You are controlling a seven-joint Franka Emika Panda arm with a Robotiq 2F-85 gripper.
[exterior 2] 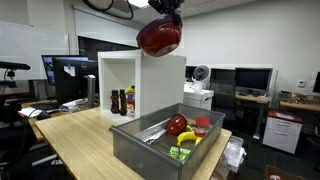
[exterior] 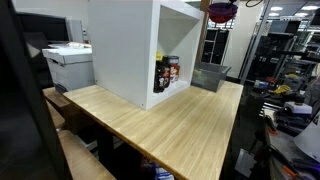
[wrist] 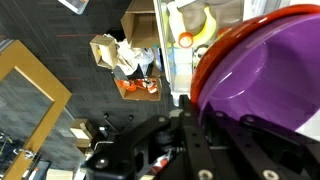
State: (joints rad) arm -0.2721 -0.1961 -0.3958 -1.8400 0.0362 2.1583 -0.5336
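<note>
Quick look at this one: the end effector (exterior 2: 166,12) is clamped shut on the rim of a red bowl (exterior 2: 159,38), which is purple inside going by the wrist view. The bowl hangs right under the end effector, tipped over rather than level. It's round, so there's no long axis to worry about.

Measured from the grey bin (exterior 2: 135,145), the bowl sits high above it and well apart, roughly over the end nearer the white cabinet (exterior 2: 160,85). The banana (exterior 2: 187,137) and other toy food lie inside the bin, which sits on the tabletop (exterior 2: 75,135).
</note>
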